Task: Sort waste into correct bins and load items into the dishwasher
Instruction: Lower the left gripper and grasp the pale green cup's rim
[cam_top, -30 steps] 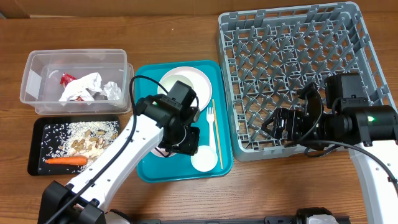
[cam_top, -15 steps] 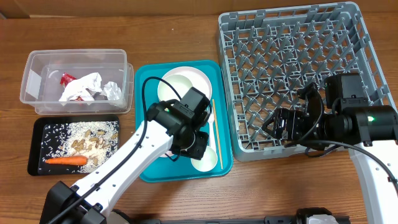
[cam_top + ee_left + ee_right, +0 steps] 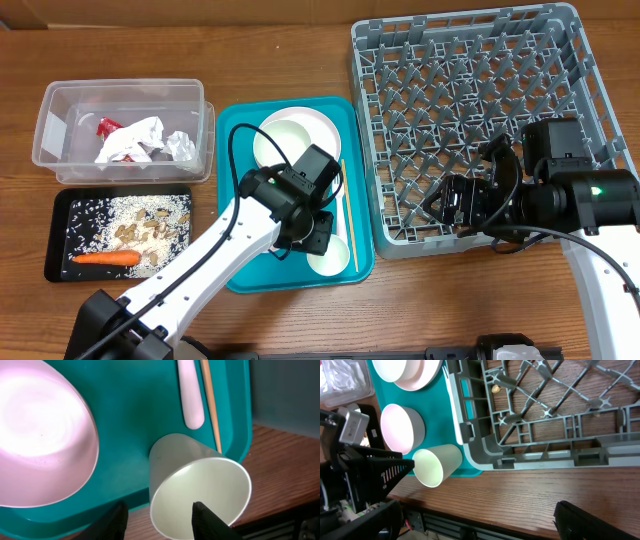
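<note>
A small white cup [image 3: 200,490] stands upright at the front right corner of the teal tray [image 3: 130,420], its mouth facing the left wrist camera. My left gripper [image 3: 160,520] is open, one finger left of the cup and the other over its mouth, so the cup's near rim sits between them. A white bowl [image 3: 40,435] rests beside it. Fork [image 3: 338,192] and wooden stick [image 3: 348,215] lie along the tray's right side; a plate with a bowl [image 3: 290,140] sits at its back. My right gripper [image 3: 450,205] hangs wide open, holding nothing, at the front edge of the grey dishwasher rack [image 3: 480,100].
The clear tub [image 3: 60,110] at the left holds crumpled napkins [image 3: 135,140] and a red wrapper [image 3: 105,125]. The black tray [image 3: 60,210] in front of it holds food scraps [image 3: 140,232] and a carrot [image 3: 105,257]. The table's front edge runs just below the teal tray.
My left gripper has shifted only slightly over the teal tray, by the upright cup. The right arm has not moved.
</note>
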### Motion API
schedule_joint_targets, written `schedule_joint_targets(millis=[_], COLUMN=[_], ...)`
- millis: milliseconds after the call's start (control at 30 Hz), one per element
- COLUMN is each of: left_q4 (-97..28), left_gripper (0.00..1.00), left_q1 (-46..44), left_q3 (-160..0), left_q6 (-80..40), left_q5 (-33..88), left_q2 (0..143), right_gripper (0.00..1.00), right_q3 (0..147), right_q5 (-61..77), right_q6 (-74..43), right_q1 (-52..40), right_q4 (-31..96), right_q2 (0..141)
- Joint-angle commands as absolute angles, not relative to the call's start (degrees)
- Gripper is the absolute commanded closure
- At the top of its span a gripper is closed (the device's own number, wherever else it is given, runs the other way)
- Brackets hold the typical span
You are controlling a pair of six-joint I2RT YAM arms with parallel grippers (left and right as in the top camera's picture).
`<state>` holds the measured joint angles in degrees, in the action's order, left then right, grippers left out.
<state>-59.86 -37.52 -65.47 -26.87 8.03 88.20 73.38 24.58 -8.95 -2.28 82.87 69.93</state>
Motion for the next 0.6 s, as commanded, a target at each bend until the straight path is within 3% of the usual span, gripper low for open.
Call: schedule_joint_targets(millis=[0, 233, 400, 567], left_q4=[-59.00, -55.61, -54.54, -54.04], left_gripper=[0.55, 0.55, 0.65, 0.65], left_q1=[-37.69, -37.69, -37.69, -37.69], left_q3=[-62.94, -59.46, -59.46, -59.40], left_q6=[-28.58, -29.43, -29.43, -29.43], left_q5=[7.11, 7.68, 7.70, 7.64], left_q2=[88.40, 88.40, 88.40, 88.40], right_gripper=[0.00, 0.00, 0.00, 0.00], right_q3=[74.59, 74.59, 74.59, 74.54], right_q5=[23.64, 23.38, 23.14, 22.96], right_q6=[-8.49, -8.51, -8.51, -8.51], right_q1=[-2.17, -2.26, -2.28, -2.28], right_q4=[82.78, 82.70, 82.85, 82.91], right_q2=[70.17, 70.22, 70.28, 70.43])
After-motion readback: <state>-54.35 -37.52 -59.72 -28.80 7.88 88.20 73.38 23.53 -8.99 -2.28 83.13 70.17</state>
